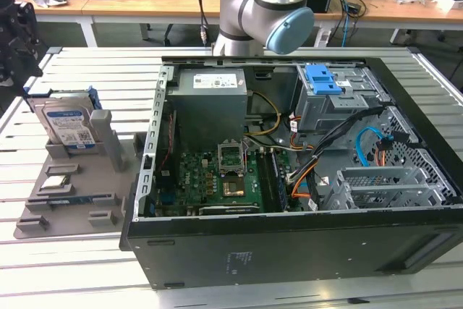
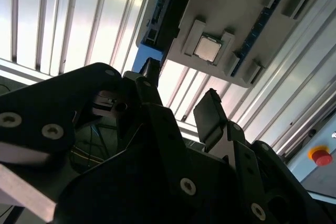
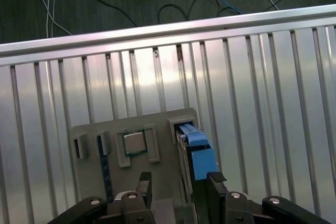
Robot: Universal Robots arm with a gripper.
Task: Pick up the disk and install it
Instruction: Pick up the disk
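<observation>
With your tool (image 3: 179, 195) spread open and empty over the grey holder (image 1: 72, 179), centre it on the disk (image 1: 69, 124), which stands on edge in that holder on the table (image 1: 94, 70) at about nine o'clock from the computer case (image 1: 289, 251) in the exterior view, so both fingers (image 3: 215, 184) meet its flat faces squarely

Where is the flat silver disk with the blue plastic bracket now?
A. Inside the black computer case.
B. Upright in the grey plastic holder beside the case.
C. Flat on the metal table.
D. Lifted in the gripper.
B: the disk stands on edge in the grey plastic holder, on the exterior view's left of the open black computer case.
</observation>
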